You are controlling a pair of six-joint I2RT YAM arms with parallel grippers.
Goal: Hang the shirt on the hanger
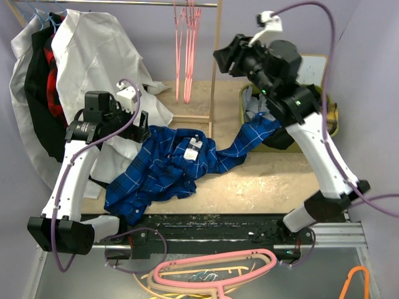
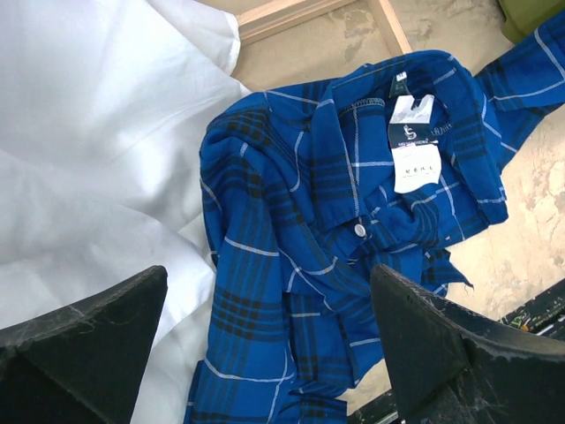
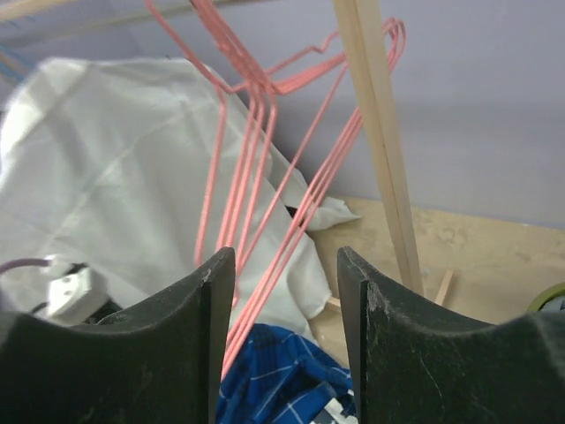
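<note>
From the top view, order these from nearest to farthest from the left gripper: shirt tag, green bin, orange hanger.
1. Shirt tag, just right of the left gripper.
2. Green bin, at the far right.
3. Orange hanger, in the bottom right corner.

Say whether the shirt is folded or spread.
Neither: the shirt lies crumpled on the table, label showing, one part trailing toward the bin.

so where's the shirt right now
In the top view the shirt lies crumpled in the middle of the table, its left edge against the white garment and one sleeve trailing right toward the green bin.
</note>
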